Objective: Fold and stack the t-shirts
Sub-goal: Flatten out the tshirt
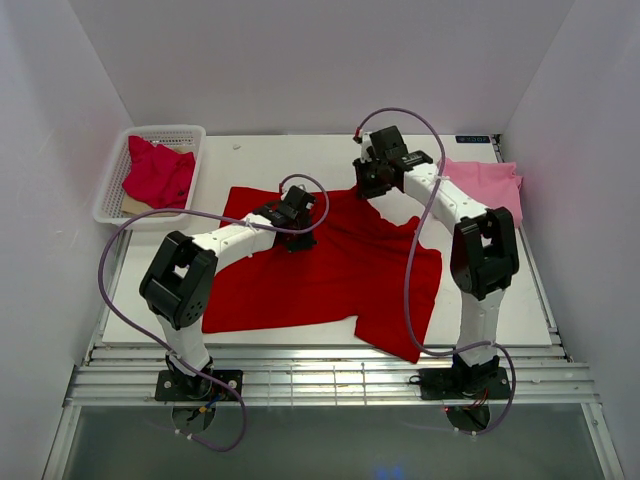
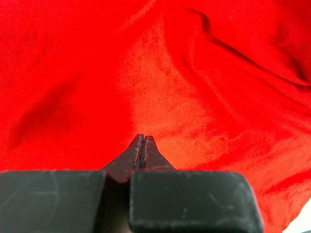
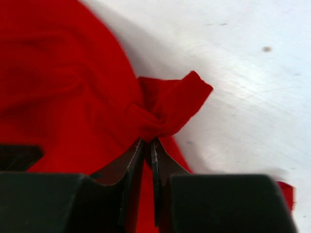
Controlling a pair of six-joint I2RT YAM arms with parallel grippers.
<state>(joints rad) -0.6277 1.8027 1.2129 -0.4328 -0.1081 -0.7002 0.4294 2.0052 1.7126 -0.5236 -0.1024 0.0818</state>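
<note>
white arm links (image 1: 232,238); black joints (image 1: 180,278), bases (image 1: 197,384), hands (image 2: 141,141); lilac cable (image 1: 408,290) looping along each arm.

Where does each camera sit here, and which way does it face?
Top external: above and behind the robot, looking down on the table; left arm and right arm whole.
Left wrist: on the left arm, looking past the shut left gripper at the bright red t-shirt.
Right wrist: looking past the right gripper, pinching that shirt's edge, onto table.
Shared: the bright red t-shirt, all three.
</note>
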